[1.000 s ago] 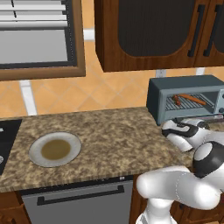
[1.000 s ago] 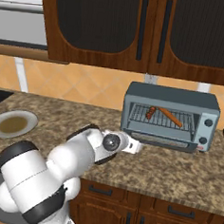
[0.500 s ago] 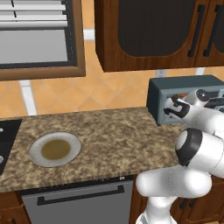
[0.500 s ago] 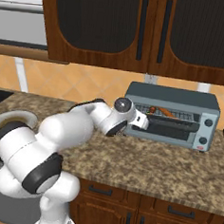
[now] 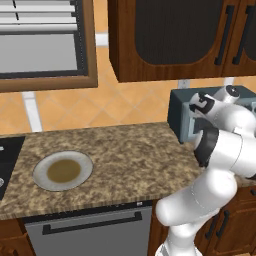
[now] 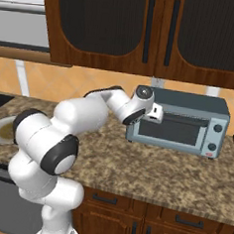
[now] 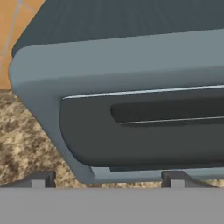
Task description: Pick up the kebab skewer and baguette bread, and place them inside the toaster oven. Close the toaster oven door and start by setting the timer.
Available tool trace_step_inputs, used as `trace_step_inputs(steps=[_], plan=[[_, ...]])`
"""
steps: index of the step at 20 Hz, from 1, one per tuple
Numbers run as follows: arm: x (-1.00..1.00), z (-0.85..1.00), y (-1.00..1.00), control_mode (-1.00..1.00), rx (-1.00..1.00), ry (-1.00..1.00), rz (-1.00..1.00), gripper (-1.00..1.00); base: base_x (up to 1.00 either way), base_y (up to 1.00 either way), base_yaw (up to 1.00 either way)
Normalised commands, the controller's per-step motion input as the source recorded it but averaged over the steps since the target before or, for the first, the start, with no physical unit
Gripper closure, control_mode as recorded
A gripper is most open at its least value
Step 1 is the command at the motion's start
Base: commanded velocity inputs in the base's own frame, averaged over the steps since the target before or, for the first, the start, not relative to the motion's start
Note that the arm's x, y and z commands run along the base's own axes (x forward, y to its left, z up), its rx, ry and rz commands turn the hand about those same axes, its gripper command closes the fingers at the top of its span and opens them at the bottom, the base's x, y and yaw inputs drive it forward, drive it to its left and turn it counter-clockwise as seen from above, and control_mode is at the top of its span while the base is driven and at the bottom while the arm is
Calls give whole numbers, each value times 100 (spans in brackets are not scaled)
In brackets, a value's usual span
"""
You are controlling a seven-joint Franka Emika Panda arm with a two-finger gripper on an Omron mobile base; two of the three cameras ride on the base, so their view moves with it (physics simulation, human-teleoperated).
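plate (image 5: 62, 171) and toaster oven (image 6: 180, 122) on counter (image 5: 130, 155)

Matt metal toaster oven (image 6: 180, 123), speckled stone counter (image 6: 149, 169)

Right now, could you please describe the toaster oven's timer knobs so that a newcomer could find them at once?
Start at the dark wooden wall cabinets; below them, on the speckled stone counter, stands the blue-grey toaster oven. On its front, right of the closed door, two round grey knobs sit stacked above a small red dot.
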Motion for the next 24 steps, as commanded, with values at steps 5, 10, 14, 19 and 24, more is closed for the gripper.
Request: trace_step_inputs(steps=[5, 10, 14, 19, 24], plan=[[31, -42, -5, -100, -7, 4, 16, -100, 0, 0, 0], [26, -21, -2, -100, -6, 0, 13, -100, 0, 0, 0], [-33, -2, -22, -100, -3, 0, 12, -100, 0, 0, 0], [-57, 6, -38, -100, 0, 0, 9, -100, 0, 0, 0], [-39, 11, -82, -100, 5, 0, 2, -100, 0, 0, 0]])
